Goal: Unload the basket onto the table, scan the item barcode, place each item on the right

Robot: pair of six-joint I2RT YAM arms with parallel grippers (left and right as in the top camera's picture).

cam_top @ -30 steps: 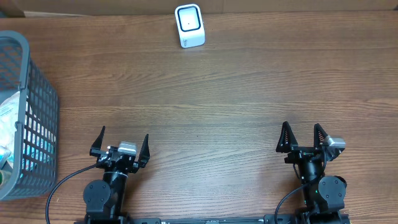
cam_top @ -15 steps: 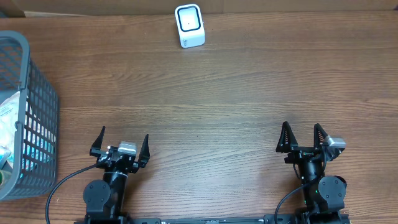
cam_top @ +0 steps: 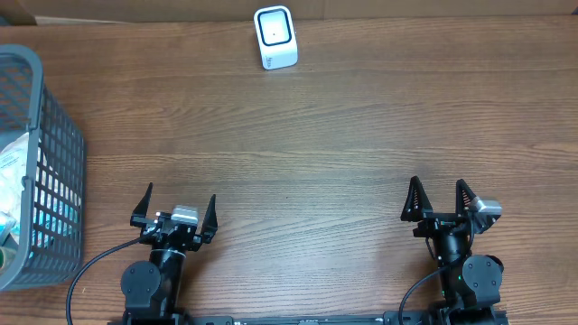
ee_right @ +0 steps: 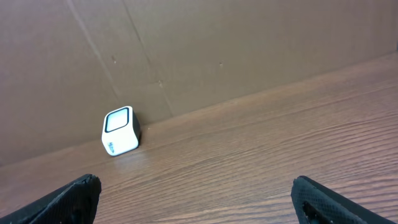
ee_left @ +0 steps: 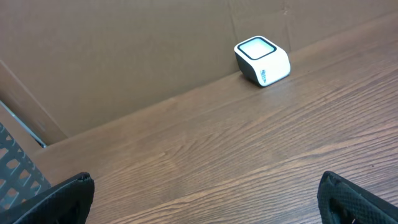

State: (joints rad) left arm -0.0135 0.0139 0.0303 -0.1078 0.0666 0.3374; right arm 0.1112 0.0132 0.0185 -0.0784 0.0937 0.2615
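Nothing moved; left gripper (cam_top: 176, 206), right gripper (cam_top: 439, 197): jaws wide open, empty. Packets (cam_top: 13, 155) in basket (cam_top: 60, 181) look light, soft; pinch upper edge.

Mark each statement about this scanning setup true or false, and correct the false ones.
1. The scanner stands near the table's far edge. True.
2. The left gripper holds an item. False: it is open and empty.
3. The basket sits on the robot's right. False: it is at the left edge.
4. The right gripper is open. True.
5. The basket is empty. False: packets lie in it.
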